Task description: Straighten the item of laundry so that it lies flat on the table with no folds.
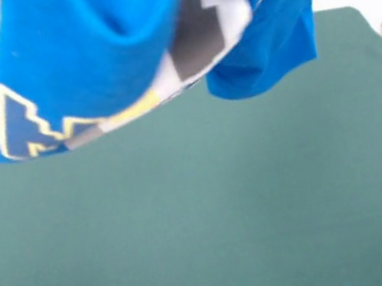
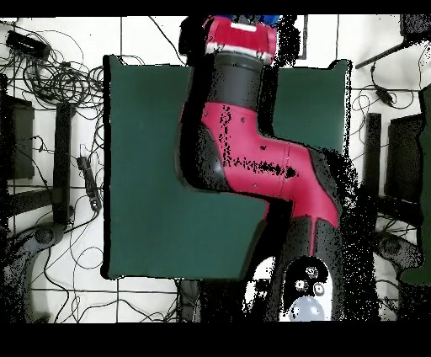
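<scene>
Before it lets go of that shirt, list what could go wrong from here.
1. The blue T-shirt hangs bunched and doubled above the table; dropped so, it would likely land folded.
2. The arm reaches to the table's edge, so the shirt may land partly off it.

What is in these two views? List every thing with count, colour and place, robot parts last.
T-shirt: one, bright blue with a white-grey pixel graphic and yellow-edged lettering, hanging bunched above the table close to the front camera; none of it lies flat.
Table: one, dark green cloth, bare across the front view.
Cables: many, black, on the white tiled floor around the table in the overhead view.
Robot arm: one, red and black, reaching over the table to its far edge in the overhead view; gripper not visible.
</scene>
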